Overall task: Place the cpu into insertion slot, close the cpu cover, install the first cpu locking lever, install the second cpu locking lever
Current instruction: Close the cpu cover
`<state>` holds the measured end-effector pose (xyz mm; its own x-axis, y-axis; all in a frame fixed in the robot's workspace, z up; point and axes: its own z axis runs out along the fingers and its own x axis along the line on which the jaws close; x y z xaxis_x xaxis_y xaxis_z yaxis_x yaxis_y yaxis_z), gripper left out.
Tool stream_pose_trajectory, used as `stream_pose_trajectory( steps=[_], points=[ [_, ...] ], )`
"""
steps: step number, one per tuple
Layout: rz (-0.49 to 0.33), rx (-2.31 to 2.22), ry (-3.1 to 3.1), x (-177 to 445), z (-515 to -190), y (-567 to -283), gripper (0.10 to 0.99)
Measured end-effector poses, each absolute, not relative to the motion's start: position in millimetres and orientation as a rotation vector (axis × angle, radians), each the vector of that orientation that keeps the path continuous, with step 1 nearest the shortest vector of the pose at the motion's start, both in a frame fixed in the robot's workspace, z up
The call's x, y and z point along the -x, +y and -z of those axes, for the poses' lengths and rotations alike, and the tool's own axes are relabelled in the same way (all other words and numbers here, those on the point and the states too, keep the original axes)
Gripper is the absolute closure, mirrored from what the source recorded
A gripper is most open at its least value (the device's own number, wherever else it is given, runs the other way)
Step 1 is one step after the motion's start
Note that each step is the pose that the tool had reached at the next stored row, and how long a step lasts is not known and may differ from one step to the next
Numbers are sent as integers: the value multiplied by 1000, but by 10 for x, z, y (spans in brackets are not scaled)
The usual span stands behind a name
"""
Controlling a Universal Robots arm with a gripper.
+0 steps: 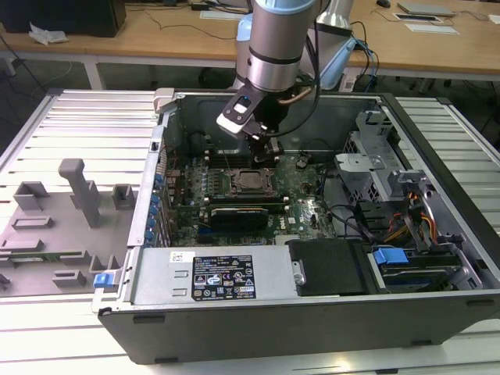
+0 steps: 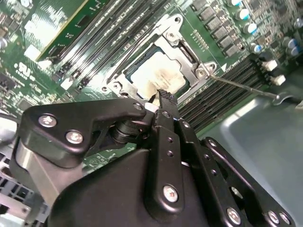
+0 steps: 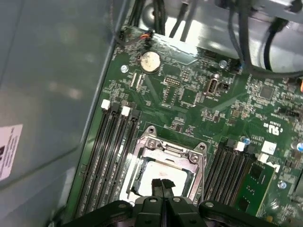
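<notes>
Sitting on slatted table (image 1: pixel 94 117) (desks (image 1: pixel 156 35) behind): case (image 1: pixel 312 328), fingers (image 3: pixel 156 187) inside.

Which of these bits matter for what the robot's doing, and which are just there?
Job: cpu, cpu cover, insertion slot, locking lever, gripper.
Just there: memory slots, coin battery, cables, grey blocks.

There is one cpu (image 3: pixel 158 171), one cpu cover (image 3: pixel 166 146), one gripper (image 3: pixel 162 185), one battery (image 3: pixel 150 61).
</notes>
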<state>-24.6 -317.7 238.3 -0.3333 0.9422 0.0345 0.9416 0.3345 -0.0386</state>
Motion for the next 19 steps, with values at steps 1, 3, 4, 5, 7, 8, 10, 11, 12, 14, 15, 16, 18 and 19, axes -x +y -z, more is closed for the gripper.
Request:
stream_pose_trajectory(
  steps=[1, 3, 4, 5, 7, 8, 10, 11, 12, 14, 15, 16, 18, 19],
  points=[
    [-20, 1760, -2542, 246, -2384, -3177, 980],
    [-23, 1714, -2574, 246, -2384, -3177, 980],
    [-26, 1673, -2602, 246, -2384, -3177, 980],
    [-28, 1633, -2628, 246, -2384, -3177, 980],
    [-31, 1575, -2664, 247, -2384, -3177, 980],
    [-32, 1526, -2693, 247, -2384, -3177, 980],
    [-34, 1463, -2729, 247, -2384, -3177, 980],
    [-35, 1440, -2741, 246, -2384, -3177, 980],
    [-36, 1410, -2757, 246, -2384, -3177, 980],
    [-38, 1337, -2794, 246, -2384, -3177, 980],
    [-39, 1295, -2814, 247, -2384, -3177, 980],
    [-40, 1242, -2838, 246, -2384, -3177, 980],
    [-42, 1136, -2883, 246, -2384, -3177, 980],
    [-43, 1110, -2894, 247, -2384, -3177, 980]
  ],
)
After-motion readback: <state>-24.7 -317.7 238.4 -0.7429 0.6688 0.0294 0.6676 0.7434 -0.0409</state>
